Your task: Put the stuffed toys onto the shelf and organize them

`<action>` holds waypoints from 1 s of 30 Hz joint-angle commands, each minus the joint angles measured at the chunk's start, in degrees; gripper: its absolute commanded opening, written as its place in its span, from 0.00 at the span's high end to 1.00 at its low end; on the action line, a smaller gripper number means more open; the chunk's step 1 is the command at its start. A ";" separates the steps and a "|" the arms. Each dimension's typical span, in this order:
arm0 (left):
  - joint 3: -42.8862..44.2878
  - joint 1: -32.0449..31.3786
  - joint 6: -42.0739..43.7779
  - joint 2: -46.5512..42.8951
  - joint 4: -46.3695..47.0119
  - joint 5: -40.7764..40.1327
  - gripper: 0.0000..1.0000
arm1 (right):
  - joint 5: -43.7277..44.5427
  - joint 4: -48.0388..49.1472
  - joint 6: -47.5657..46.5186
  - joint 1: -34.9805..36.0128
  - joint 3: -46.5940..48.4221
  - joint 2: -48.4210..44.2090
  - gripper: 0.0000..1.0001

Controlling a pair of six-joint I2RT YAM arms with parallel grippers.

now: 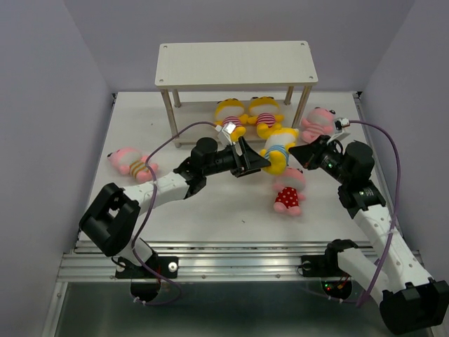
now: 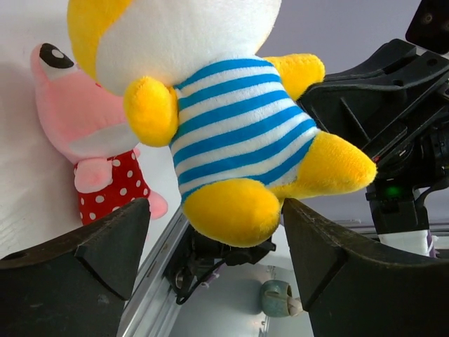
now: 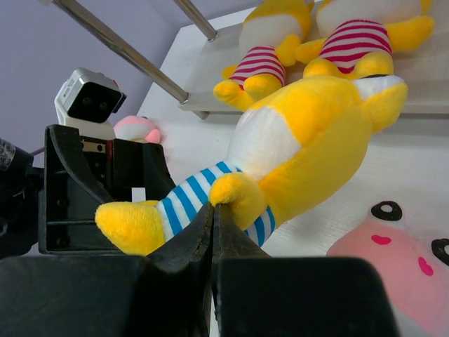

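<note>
Around blue-striped toy, left end effector spread wide

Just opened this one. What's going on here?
Both arms are at the blue-striped toy in the middle of the table. The left fingers stand open around its legs. The right fingers are shut with their tips against its arm, though a real pinch can't be confirmed. Two yellow toys sit on the shelf, on its lower board. The polka-dot toy and a pink toy lie on the table.
</note>
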 commanded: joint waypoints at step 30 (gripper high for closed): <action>-0.39 -0.65 20.20 -4.15 8.65 3.51 1.00 | 1.54 0.56 -4.02 2.29 1.46 0.90 0.81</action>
